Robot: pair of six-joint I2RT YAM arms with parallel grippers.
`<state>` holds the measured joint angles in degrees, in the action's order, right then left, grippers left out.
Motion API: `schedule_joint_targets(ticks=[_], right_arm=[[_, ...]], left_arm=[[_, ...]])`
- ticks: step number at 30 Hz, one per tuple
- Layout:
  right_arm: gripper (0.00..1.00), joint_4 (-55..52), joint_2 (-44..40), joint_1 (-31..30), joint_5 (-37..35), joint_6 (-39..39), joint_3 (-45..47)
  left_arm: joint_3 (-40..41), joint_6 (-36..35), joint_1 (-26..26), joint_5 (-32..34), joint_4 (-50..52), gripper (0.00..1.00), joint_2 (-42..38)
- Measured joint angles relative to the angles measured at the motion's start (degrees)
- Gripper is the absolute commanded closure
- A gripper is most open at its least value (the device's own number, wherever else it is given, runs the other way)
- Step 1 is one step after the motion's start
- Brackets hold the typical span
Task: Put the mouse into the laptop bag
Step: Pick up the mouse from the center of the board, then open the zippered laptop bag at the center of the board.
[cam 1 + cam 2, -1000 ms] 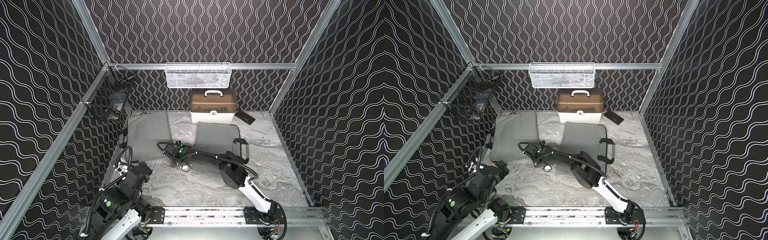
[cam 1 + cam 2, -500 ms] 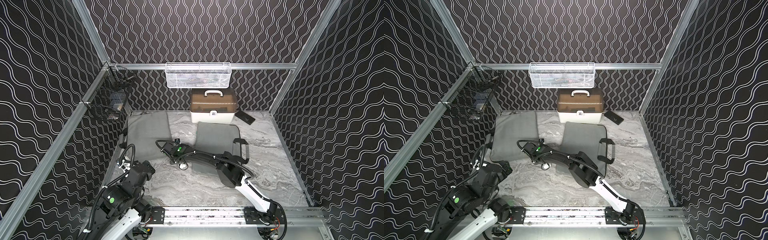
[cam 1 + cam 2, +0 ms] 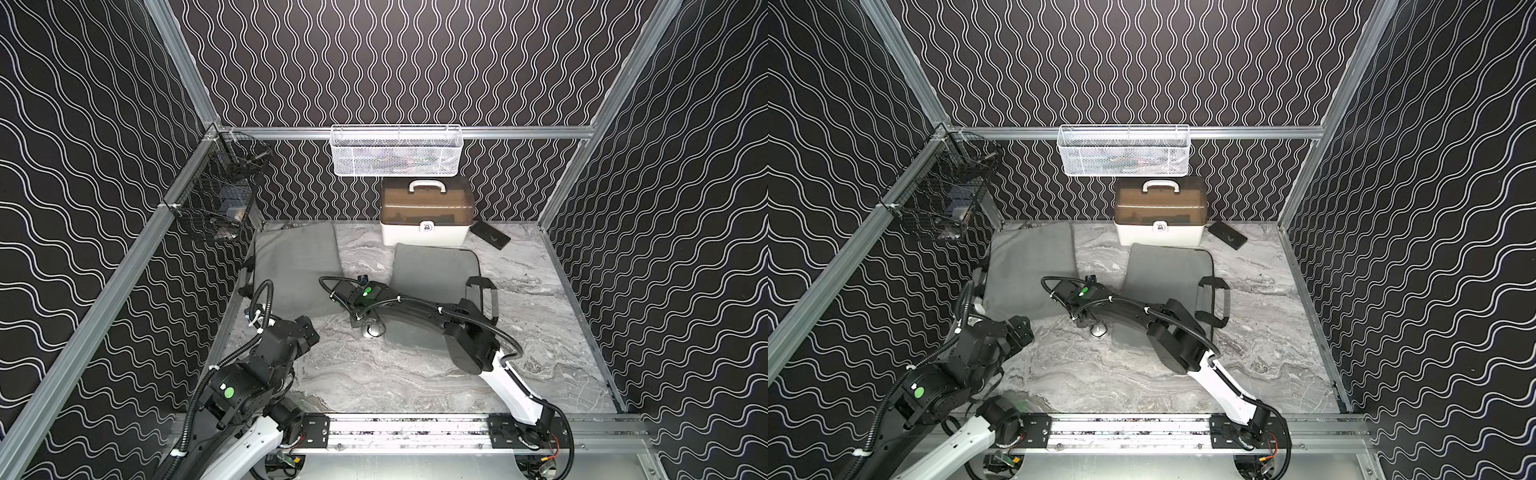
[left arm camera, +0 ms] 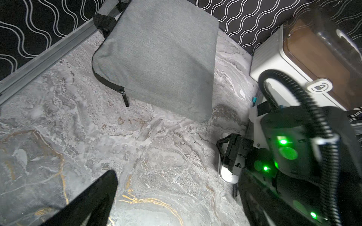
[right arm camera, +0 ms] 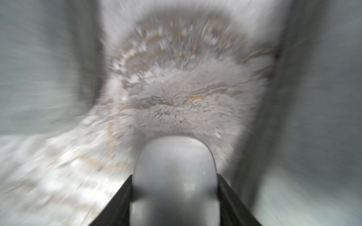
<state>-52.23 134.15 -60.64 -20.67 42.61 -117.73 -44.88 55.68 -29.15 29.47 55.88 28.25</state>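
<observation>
Shows the mouse (image 3: 371,331) held low over the surface (image 3: 374,382) just off the laptop bag's (image 3: 295,266) robot-side corner, directly under the right end effector (image 3: 368,324). Appears pinched across its width by both fingers (image 5: 117,207), with long axis running between them, blur permitting. Note the left end effector (image 3: 306,329), spread and empty, beside the same bag, farther off.

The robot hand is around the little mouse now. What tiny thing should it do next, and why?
Probably lift the mouse straight up a little. The right gripper has its fingers against both sides of it, but it looks low over the marble table and is not yet in the grey laptop bag, so it should clear the tabletop first.
</observation>
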Motion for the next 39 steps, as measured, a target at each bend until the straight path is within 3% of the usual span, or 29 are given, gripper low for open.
schedule_joint_targets(ticks=[4, 9, 14, 17, 22, 28, 32, 39], right_arm=[[0.48, 0.09, -10.40, -0.07, -1.33, -0.24, 2.93], [0.48, 2.05, -30.12, 2.12, -5.05, -0.61, 16.33], [0.47, 5.90, -53.79, 15.89, -6.49, 0.46, 36.92], [0.46, 6.14, -64.94, 25.46, -6.34, 1.27, 46.07], [0.46, 5.81, -74.47, 42.86, -5.22, 1.70, 55.23], [0.46, 6.62, -77.20, 60.02, 2.75, 1.03, 61.20], [0.46, 7.96, -77.29, 64.70, 8.70, 0.15, 64.30], [0.46, 10.58, -76.89, 66.03, 14.53, -0.46, 66.62]], left_arm=[[-0.11, -1.70, 0.00, -1.68, -1.79, 0.01, -0.28], [-0.20, -5.90, 0.00, -8.87, -8.81, 0.02, 5.18], [1.64, -8.33, -0.74, -20.70, -23.89, 0.03, 17.84], [-2.01, -9.35, -5.97, -23.80, -31.43, 0.03, 30.62], [-20.35, -12.59, -18.86, -23.58, -39.19, 0.06, 54.97], [-51.15, -15.52, -27.47, -18.62, -33.57, 0.13, 86.60], [-68.83, -17.18, -29.75, -13.73, -26.29, 0.19, 102.38], [-89.24, -21.09, -29.79, -3.98, -16.90, 0.32, 120.54]])
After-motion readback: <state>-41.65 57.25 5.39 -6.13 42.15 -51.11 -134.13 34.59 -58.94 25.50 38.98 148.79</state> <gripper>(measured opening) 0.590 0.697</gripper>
